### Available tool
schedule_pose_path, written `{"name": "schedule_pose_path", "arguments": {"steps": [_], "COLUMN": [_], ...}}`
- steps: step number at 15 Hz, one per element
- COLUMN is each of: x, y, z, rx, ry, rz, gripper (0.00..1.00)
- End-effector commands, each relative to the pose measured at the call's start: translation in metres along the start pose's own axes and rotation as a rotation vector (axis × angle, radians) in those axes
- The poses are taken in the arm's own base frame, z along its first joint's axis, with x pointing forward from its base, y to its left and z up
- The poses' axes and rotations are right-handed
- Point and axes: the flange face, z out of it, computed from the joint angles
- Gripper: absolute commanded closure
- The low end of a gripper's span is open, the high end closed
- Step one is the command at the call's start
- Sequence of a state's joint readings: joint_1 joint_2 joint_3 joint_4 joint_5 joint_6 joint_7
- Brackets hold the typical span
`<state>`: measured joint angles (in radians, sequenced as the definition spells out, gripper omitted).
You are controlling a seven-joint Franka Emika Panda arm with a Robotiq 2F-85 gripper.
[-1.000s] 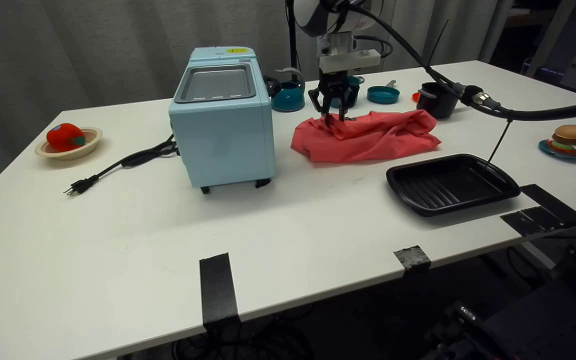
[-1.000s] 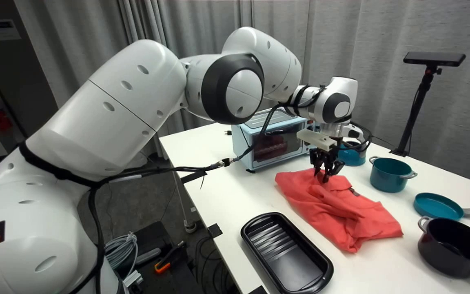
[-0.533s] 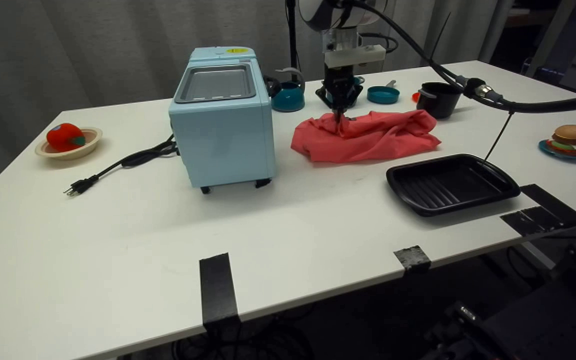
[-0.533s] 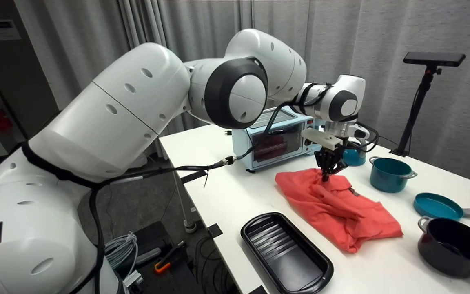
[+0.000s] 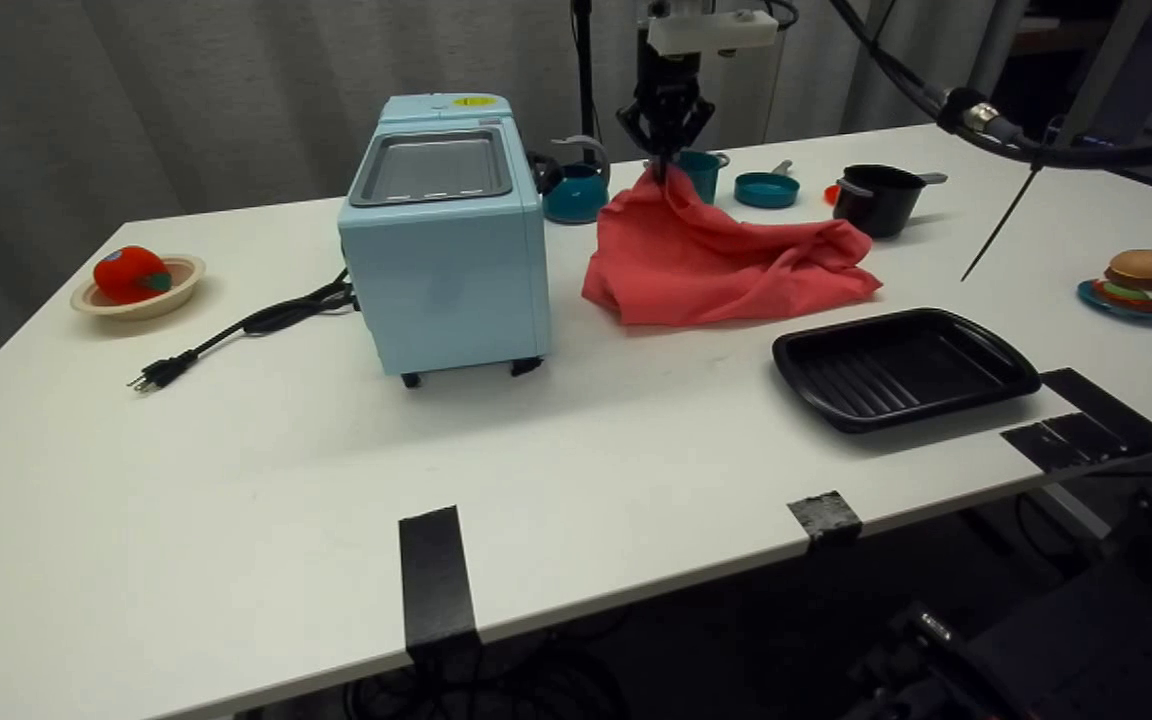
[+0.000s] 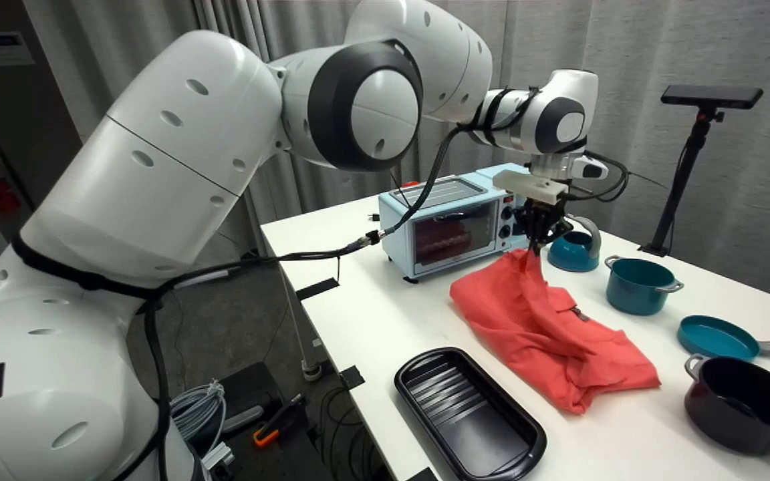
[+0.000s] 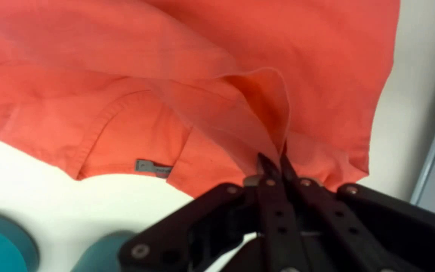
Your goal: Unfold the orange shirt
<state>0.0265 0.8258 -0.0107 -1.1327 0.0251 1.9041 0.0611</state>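
Above a smooth white tabletop (image 6: 371,314), a white jointed robot arm (image 6: 171,147) stretches away from the near side in an exterior view, its wrist bent so that the black two-fingered gripper (image 7: 273,160) points down, jaws pressed together on a fold of the soft coral-orange fabric T-shirt (image 6: 552,341). Beyond a black ribbed rectangular pan (image 6: 488,434), the shirt rises to a peak at the fingertips, the rest lying rumpled on the tabletop. Against a moment earlier, the gripper stands higher and the pinched cloth is drawn up with it.
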Motion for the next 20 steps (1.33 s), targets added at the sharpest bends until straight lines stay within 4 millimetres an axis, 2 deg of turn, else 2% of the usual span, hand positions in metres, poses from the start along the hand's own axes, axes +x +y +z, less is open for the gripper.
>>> {"name": "schedule_pose_path", "arguments": {"steps": [1,4,6,10,13,20], "x": [-0.033,-0.063,-0.085,-0.131,-0.159,-0.204], "y": [-0.017,-0.039,-0.055,-0.082,-0.093,-0.112], "z": [-0.037,-0.048,-0.042,-0.021,-0.006,0.021], "rx": [0.021,0.044,0.055,0.067,0.074,0.06], "ry": [0.01,-0.03,-0.083,-0.22,-0.32,-0.49], "rz": [-0.171,-0.336,-0.433,-0.608,-0.691,-0.799], "gripper": [0.99,0.99,0.99,0.99,0.99,0.99]}}
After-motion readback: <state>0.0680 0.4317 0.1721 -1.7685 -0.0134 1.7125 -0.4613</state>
